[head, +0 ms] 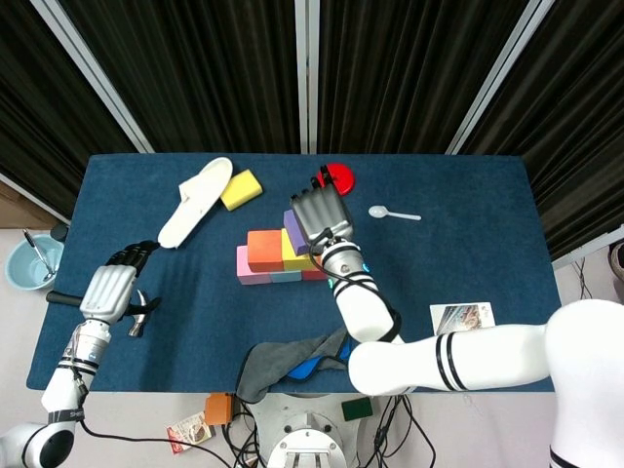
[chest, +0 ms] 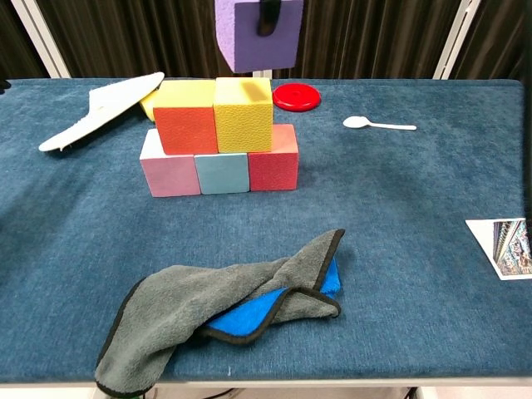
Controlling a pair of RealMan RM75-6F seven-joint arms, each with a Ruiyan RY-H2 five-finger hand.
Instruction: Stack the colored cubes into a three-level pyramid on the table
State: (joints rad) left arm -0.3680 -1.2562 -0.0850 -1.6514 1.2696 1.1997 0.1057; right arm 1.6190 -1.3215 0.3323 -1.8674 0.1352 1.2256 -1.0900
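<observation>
Purple cube gripped in my right robot hand, above finished bottom 2 levels; top placement left.

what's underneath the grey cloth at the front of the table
The grey cloth's own blue underside peeks out along its front and right edge. Whether anything lies beneath is hidden by the folds.

Purple cube held aloft above orange, yellow cubes; pink, light-blue, red base row.
</observation>
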